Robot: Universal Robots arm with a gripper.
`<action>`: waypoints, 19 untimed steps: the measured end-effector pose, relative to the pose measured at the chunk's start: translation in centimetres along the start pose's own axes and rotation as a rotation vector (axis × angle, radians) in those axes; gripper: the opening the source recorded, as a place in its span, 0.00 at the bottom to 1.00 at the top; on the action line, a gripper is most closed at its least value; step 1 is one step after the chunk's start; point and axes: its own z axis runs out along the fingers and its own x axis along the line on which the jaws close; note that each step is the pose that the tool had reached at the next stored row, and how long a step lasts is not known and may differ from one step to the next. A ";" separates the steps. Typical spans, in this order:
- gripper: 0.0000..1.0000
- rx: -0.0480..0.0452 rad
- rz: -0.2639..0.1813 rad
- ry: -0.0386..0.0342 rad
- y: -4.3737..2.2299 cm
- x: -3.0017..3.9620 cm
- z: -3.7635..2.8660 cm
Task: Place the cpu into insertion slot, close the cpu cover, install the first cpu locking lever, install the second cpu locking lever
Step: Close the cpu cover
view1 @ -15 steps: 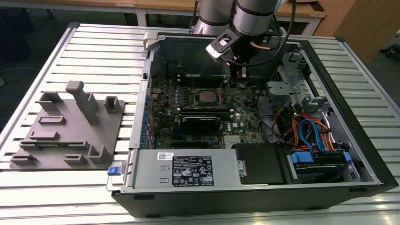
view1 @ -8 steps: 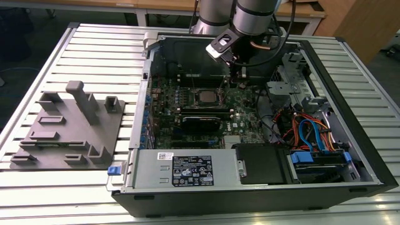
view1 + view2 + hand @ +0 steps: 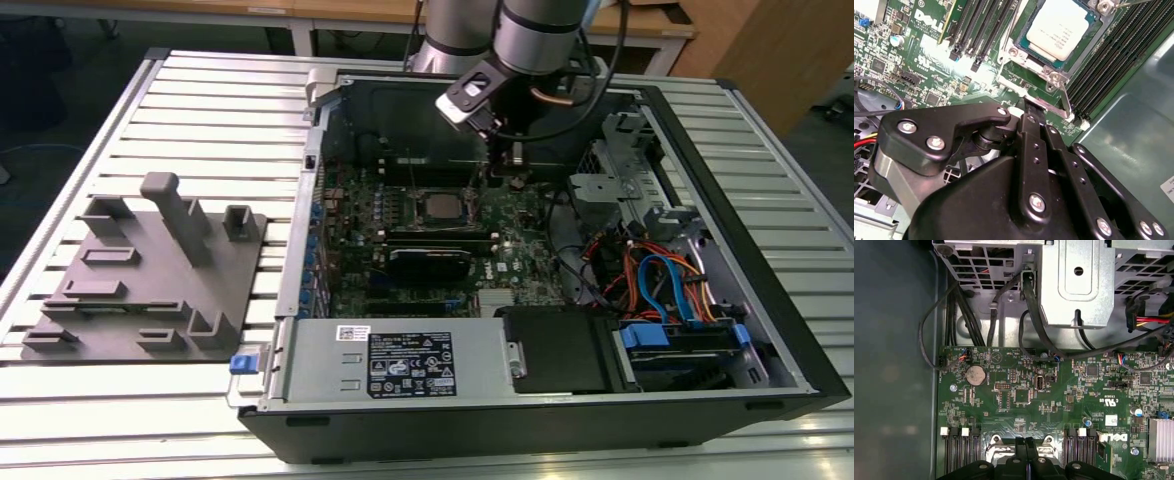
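The cpu (image 3: 1059,27), a square chip with a dull silver top, lies flat in the insertion slot (image 3: 1023,36) on the green board; it also shows in the exterior view as the cpu (image 3: 438,207). At the chip's end near the gripper stands the cpu cover (image 3: 1040,67), a silvery frame swung open. Thin wire levers (image 3: 1013,35) stand raised at the socket's sides. My gripper (image 3: 1029,107) has its black fingers (image 3: 1021,452) pressed together, and its tip sits at the cover's near edge, beside a lever end. In the exterior view the gripper (image 3: 507,170) hangs inside the case just behind the socket.
The open computer case (image 3: 747,330) lies on a slatted table. Black memory slots (image 3: 979,30) flank the socket. A drive cage (image 3: 1079,285) with black cables (image 3: 1029,305) stands beyond the board's edge. A grey fixture plate (image 3: 147,270) sits at the exterior view's left.
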 end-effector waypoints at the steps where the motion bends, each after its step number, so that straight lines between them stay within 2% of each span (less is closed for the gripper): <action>1: 0.10 0.0000 0.000 0.0000 -0.05 0.00 0.00; 19: 0.10 0.0000 0.000 0.0001 -0.99 0.01 0.05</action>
